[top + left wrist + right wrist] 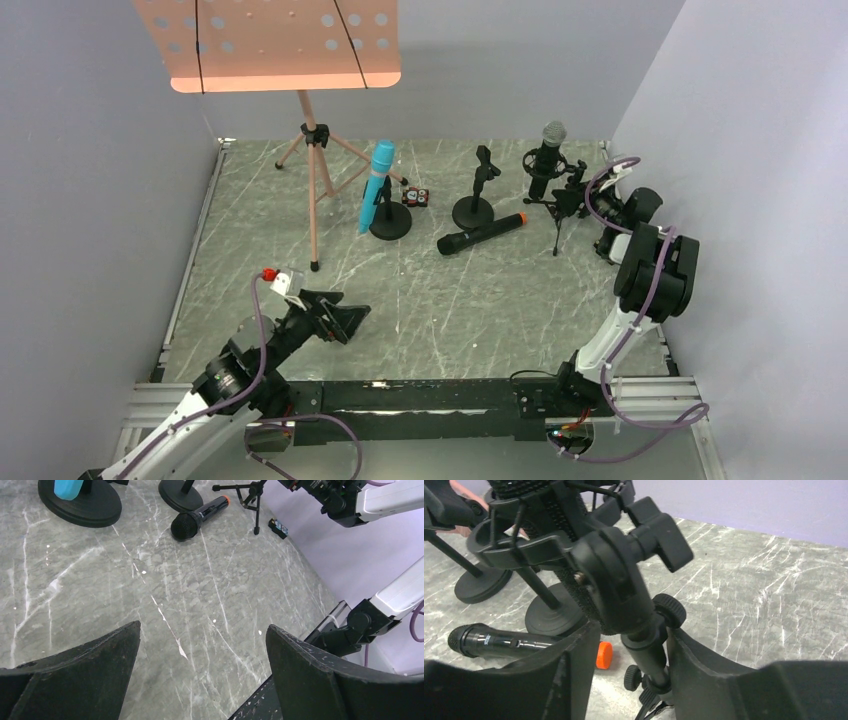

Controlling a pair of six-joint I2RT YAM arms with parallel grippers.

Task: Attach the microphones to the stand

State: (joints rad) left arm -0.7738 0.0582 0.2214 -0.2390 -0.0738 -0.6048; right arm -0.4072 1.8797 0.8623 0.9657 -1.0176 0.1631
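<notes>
The silver-mesh-headed microphone (549,150) stands upright in a shock mount (524,545) on a small tripod stand (560,205) at the back right. My right gripper (577,203) (631,635) straddles that stand's post (646,655), jaws apart with a gap on the left side. The blue microphone (376,188) (69,487) leans in a round-base stand (390,222). The black microphone with the orange end (481,233) (200,517) (499,642) lies flat beside an empty round-base stand (474,200). My left gripper (345,318) (202,630) hovers open near the front left, holding nothing.
A music stand with an orange desk (268,45) rises on thin legs (315,190) at the back left. A small black box (416,197) sits between the round stands. Walls close in on the left, right and back.
</notes>
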